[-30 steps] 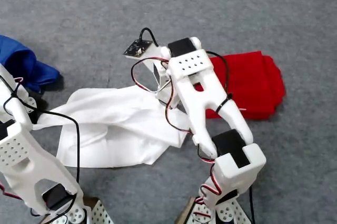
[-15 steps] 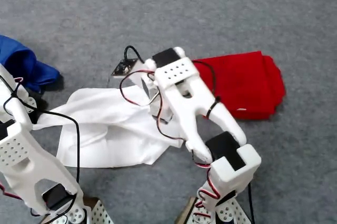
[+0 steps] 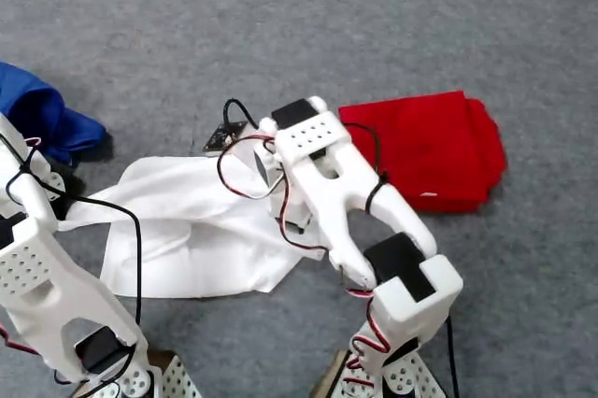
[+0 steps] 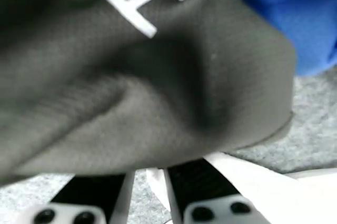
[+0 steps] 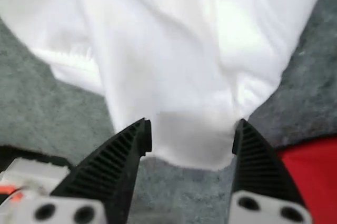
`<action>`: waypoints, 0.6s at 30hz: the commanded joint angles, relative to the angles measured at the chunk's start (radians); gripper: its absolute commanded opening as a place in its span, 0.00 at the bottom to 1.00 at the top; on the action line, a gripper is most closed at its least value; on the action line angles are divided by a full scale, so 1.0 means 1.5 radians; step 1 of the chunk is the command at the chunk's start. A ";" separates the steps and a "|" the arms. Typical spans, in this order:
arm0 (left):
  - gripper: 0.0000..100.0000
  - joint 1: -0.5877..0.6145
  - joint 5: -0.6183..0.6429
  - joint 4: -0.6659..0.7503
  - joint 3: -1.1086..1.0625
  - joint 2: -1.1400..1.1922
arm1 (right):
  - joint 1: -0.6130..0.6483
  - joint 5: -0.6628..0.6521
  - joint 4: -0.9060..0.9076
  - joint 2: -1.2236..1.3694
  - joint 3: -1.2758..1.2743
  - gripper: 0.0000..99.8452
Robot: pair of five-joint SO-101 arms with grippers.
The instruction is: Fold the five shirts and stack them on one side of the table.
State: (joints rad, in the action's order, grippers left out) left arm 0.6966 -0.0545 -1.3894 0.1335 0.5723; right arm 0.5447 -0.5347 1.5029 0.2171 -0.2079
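Right wrist view is showing the right tool (image 5: pixel 192 129) standing open, straddling an edge of the white shirt (image 5: pixel 174 50) lying on the table (image 5: pixel 47 92) beside the red shirt (image 5: pixel 310 161). Recommended: lowering fully and bracketing the edge squarely before closing.

1. You are looking at a plain white shirt (image 3: pixel 187 239) lying on a table (image 3: pixel 420 34) covered in flecked grey felt.
2. You are also seeing a solid red shirt (image 3: pixel 430 150) and a solid blue shirt (image 3: pixel 42 118), neither carrying any pattern.
3. Your left wrist view is showing a dark grey shirt (image 4: pixel 131 87) bearing white print.
4. The left arm (image 3: pixel 37 286) and right arm (image 3: pixel 346 183) are showing white shells; the right gripper (image 5: pixel 192 129) is showing black, ribbed fingers (image 5: pixel 113 166).
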 commanded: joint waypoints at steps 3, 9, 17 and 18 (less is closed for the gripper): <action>0.02 -0.012 -0.004 0.044 0.008 -0.006 | -0.017 -0.003 -0.056 0.040 0.005 0.26; 0.02 -0.012 -0.004 0.044 0.008 -0.006 | -0.107 -0.007 -0.059 0.096 0.081 0.26; 0.02 -0.012 -0.004 0.044 0.008 -0.006 | -0.216 -0.007 0.026 0.157 0.248 0.26; 0.02 -0.012 -0.004 0.044 0.008 -0.006 | -0.206 -0.006 0.045 0.157 0.263 0.26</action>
State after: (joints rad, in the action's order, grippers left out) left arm 0.6966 -0.0545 -1.3894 0.1335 0.5723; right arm 0.2409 -0.5363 1.4998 0.4534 0.0882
